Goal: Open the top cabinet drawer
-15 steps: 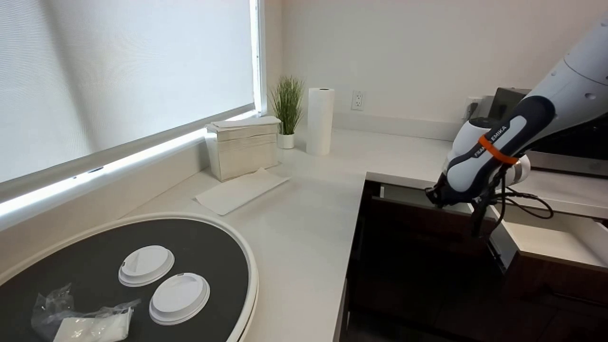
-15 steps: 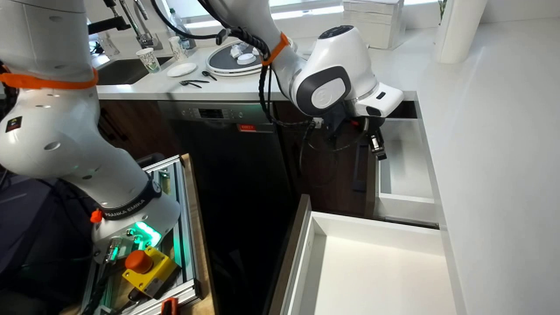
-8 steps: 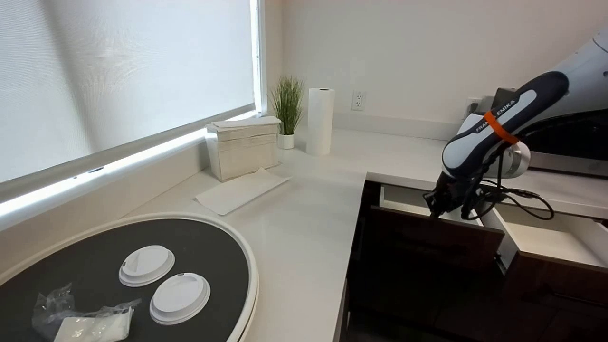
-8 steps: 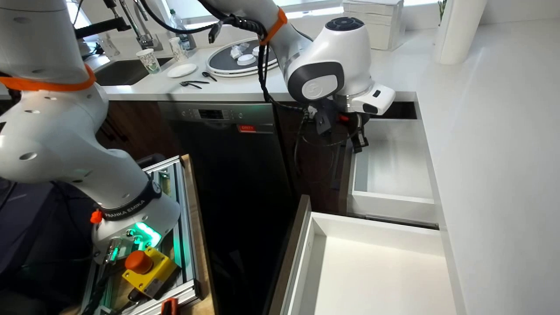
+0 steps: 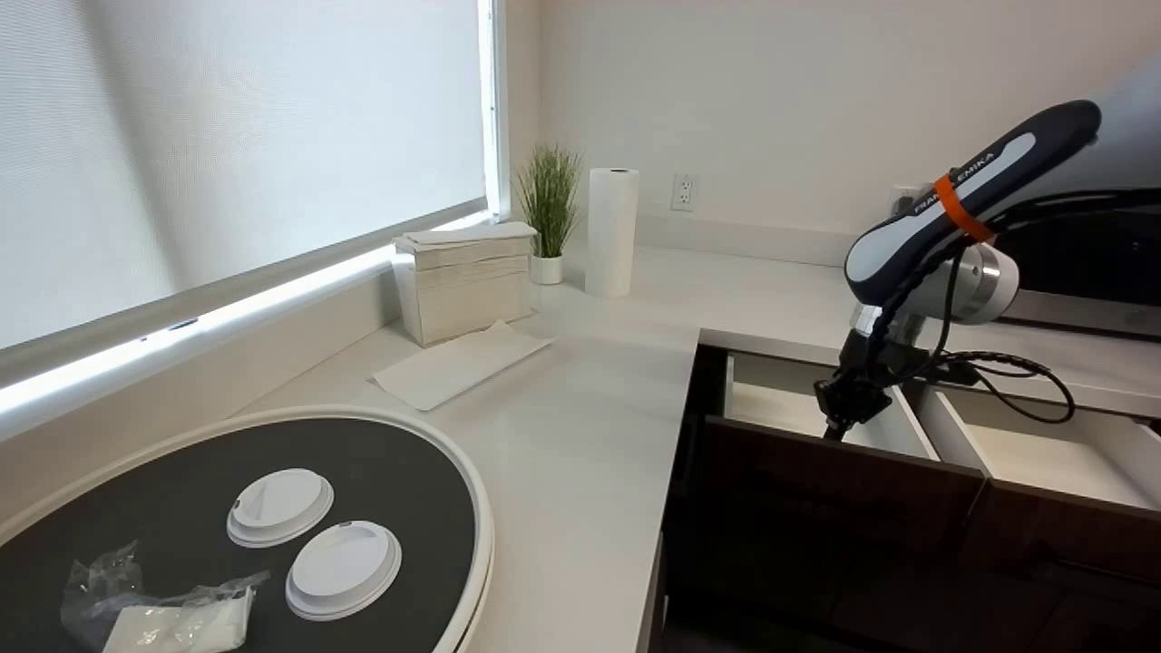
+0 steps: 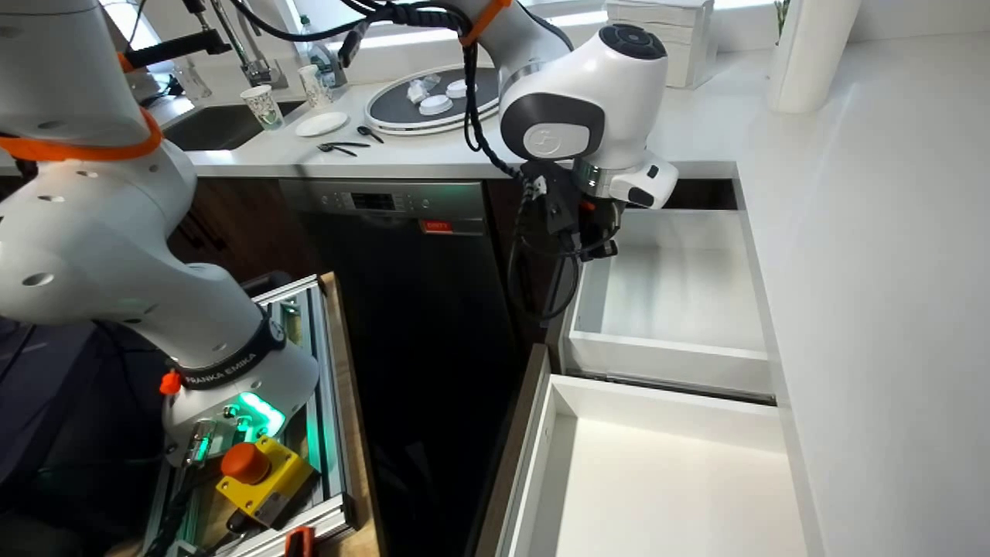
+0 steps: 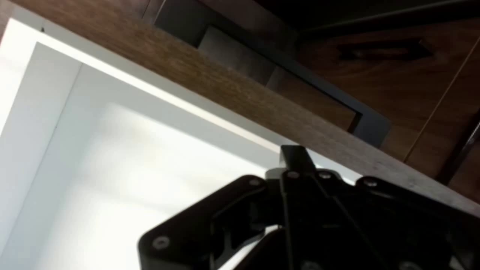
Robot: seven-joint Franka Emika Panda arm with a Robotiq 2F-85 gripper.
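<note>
The top cabinet drawer [image 5: 816, 472] has a flat dark-brown front and a pale white inside, and stands pulled well out in both exterior views; its white side wall [image 6: 665, 362] shows there too. My gripper [image 5: 835, 430] points down just inside the drawer, at the back of its front panel; it also shows in an exterior view [image 6: 605, 252]. In the wrist view my gripper [image 7: 296, 153] is shut with nothing between the fingers, and its tips lie over the drawer's white inner rim, beside the brown front edge. Whether the tips touch the panel is hard to tell.
The matching neighbouring drawer [image 6: 665, 480] stands open right beside it. White countertop [image 5: 580, 435] borders the drawers, with a paper towel roll [image 5: 612, 231] and a napkin stack [image 5: 467, 286]. A dishwasher [image 6: 394, 309] stands around the corner. A cable loop [image 6: 545, 286] hangs from the wrist.
The top cabinet drawer has slid farther out, its front now about level with the neighbouring drawer's front. My gripper has moved outward together with the front panel.
</note>
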